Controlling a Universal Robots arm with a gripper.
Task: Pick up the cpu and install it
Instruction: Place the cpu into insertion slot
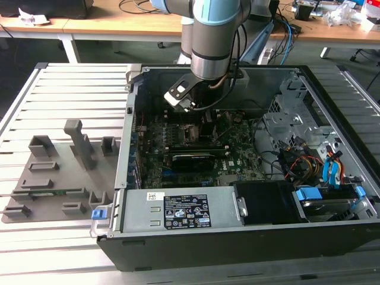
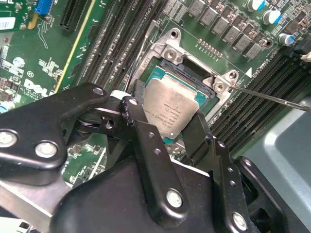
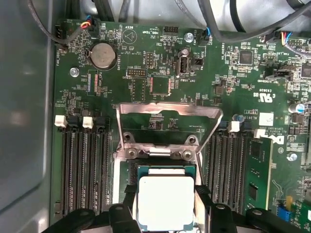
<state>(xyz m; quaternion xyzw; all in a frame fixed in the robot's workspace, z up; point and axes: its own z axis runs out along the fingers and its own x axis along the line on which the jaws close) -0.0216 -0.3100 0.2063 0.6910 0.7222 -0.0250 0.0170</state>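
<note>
Silver-grey metal lid of the cpu (image 3: 165, 201) sits right over the socket (image 2: 187, 68), and its green edge looks lined up inside the socket's frame. The claw (image 2: 164, 119) is open wide across the chip, with one black finger (image 2: 141, 131) against each of two opposite edges of the chip, so I'd say it is about to take hold of it. Can't tell if the chip is fully down on the contacts or just above them.

The metal load plate (image 3: 170, 109) is flipped up on the far side of the socket from the claw. The thin wire lever (image 2: 272, 98) is swung out beside the socket, so nothing is clamped. Memory slots (image 3: 85, 170) run along both sides of the socket.

In the exterior view the arm (image 1: 217, 35) reaches down into the open computer case (image 1: 237, 249) over the socket. The grey plastic tray (image 1: 53, 178) lies well apart from the socket, outside the case on the table (image 1: 71, 83).

My read: pickup isn't done yet and this is the grasping step. The next move calls for keeping the chip flat and square to the socket with no sideways drag, since those contacts probably bend easy.
</note>
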